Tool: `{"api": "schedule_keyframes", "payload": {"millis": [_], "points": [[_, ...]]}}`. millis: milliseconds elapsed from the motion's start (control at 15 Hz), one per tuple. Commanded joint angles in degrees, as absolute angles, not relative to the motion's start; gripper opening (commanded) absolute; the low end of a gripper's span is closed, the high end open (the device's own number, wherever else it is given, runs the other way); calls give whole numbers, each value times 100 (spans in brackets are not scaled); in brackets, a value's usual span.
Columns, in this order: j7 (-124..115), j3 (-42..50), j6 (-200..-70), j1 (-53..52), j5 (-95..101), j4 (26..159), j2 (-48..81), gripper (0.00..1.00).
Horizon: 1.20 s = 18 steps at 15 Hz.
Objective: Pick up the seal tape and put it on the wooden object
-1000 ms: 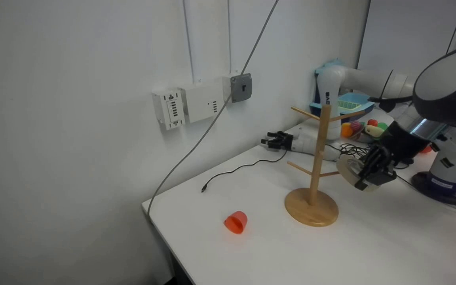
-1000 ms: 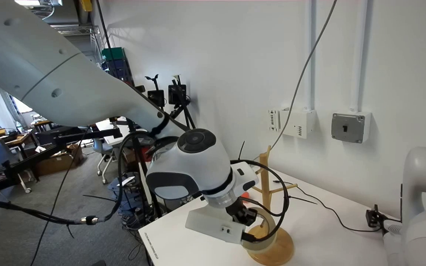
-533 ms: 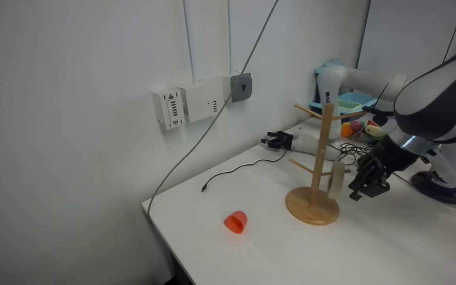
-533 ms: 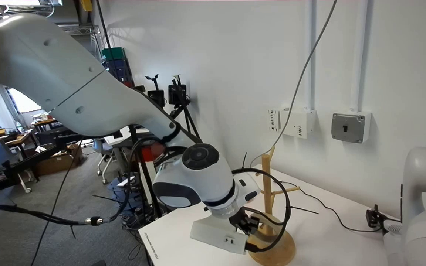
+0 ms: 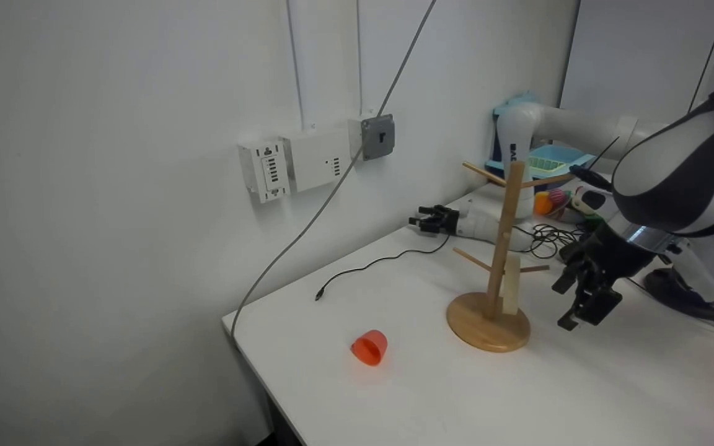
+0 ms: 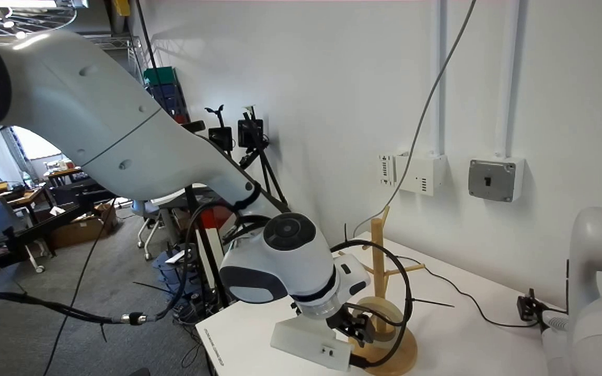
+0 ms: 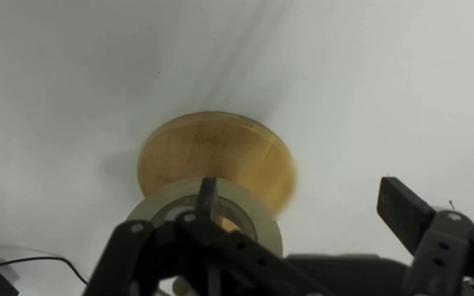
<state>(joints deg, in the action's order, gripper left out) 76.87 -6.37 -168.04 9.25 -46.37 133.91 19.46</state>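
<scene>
Black claw (image 5: 565,304): jaws spread wide, holding nothing. Ahead of the claw, near but apart, the seal tape (image 5: 511,288) hangs on a lower peg (image 5: 535,269) of the wooden object (image 5: 504,238). Step in hand: release, apparently complete. Next: retract the claw straight back, clear of tape and peg.

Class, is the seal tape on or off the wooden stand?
On: the seal tape hangs on a lower peg, whose tip shows beyond it.

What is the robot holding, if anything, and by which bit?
Nothing: its jaws are open and apart from the tape, which hangs on a low peg of the stand.
</scene>
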Motion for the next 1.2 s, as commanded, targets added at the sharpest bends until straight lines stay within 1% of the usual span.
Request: {"api": "schedule_keyframes", "payload": {"millis": [0, 267, 333, 600, 1133], "points": [[7039, -137, -16561, 588, -3882, 13564, 1838, 100], [6189, 446, -16008, 197, -2827, 13750, 1440, 100], [5803, 193, -15915, 505, -2310, 13789, 1337, 100], [5169, 82, -15513, 559, -1546, 13849, 926, 100], [5032, -46, -15452, 514, -1307, 13977, 542, 100]]}}
